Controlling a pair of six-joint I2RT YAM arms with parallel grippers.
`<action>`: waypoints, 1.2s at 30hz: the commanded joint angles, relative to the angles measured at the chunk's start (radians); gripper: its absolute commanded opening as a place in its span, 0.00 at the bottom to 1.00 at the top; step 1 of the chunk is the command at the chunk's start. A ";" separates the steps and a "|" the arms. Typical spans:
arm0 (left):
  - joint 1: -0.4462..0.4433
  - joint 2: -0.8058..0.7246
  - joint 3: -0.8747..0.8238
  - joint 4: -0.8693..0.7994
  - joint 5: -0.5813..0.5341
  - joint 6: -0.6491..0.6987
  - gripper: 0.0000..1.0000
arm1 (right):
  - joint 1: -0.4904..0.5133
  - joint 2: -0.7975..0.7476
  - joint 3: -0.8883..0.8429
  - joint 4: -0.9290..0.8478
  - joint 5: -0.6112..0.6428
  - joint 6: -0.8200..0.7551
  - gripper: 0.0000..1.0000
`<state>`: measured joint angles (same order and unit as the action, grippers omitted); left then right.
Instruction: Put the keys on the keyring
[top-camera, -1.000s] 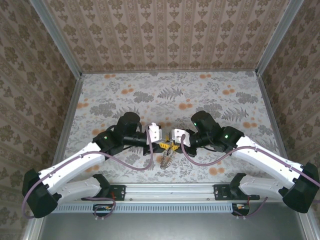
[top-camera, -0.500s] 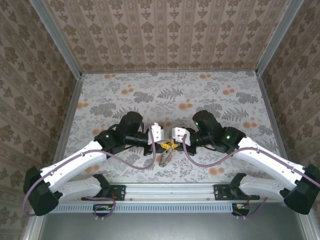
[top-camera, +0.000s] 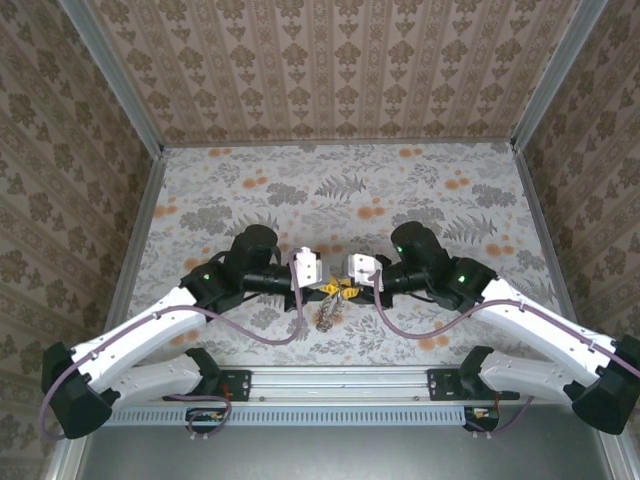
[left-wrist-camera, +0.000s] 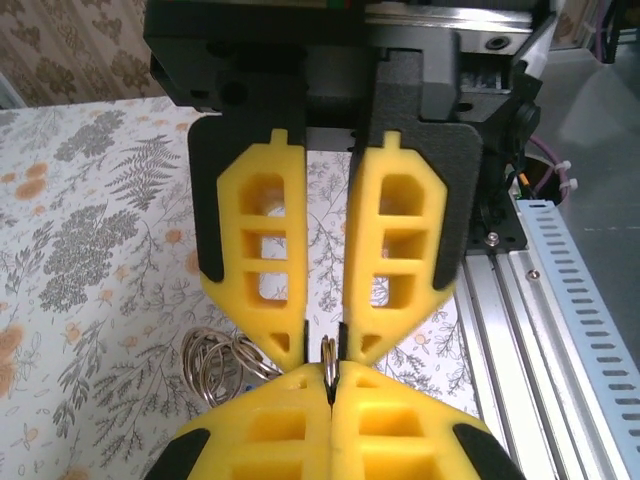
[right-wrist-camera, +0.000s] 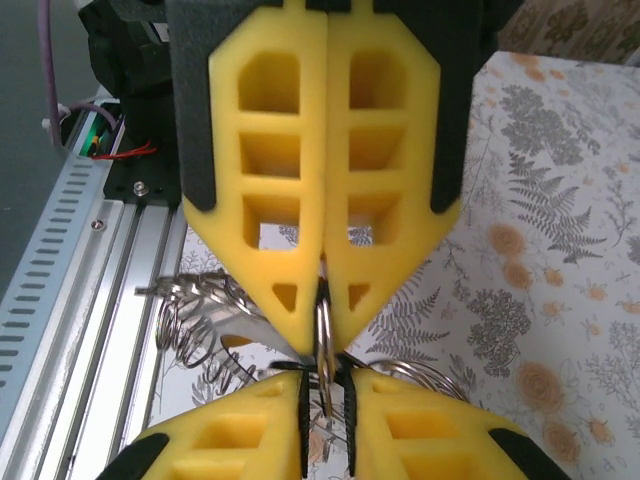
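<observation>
In the left wrist view my left gripper sits at the bottom, shut edge-on on a thin metal keyring. My right gripper faces it from above, its jaws a narrow gap apart around the same ring. The right wrist view shows the same: my right gripper stands slightly open astride the keyring, and the left gripper pinches it from above. A bunch of silvery rings with a flat key blade hangs beside the tips. From above, both grippers meet over the dangling bunch.
The floral tablecloth spreads out behind the arms, and patterned walls close it in on three sides. An aluminium rail with the two arm bases runs along the near edge, just below the grippers.
My left gripper has closed fully on the ring. The right gripper, shut before, has loosened to a small gap. Both arms shifted slightly and the bunch still hangs between them.
</observation>
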<state>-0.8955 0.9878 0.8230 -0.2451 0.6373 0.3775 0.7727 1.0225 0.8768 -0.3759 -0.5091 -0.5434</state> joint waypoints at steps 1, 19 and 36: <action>0.020 -0.048 -0.037 0.104 0.078 -0.022 0.00 | -0.018 -0.045 -0.031 0.055 -0.041 0.018 0.16; 0.046 -0.059 -0.080 0.197 0.182 -0.074 0.00 | -0.023 -0.075 -0.042 0.091 -0.116 0.030 0.22; 0.052 -0.059 -0.141 0.370 0.185 -0.143 0.00 | -0.022 -0.036 -0.080 0.206 -0.163 0.102 0.12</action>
<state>-0.8471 0.9424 0.6884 0.0204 0.7868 0.2607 0.7506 0.9775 0.8070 -0.2222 -0.6380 -0.4633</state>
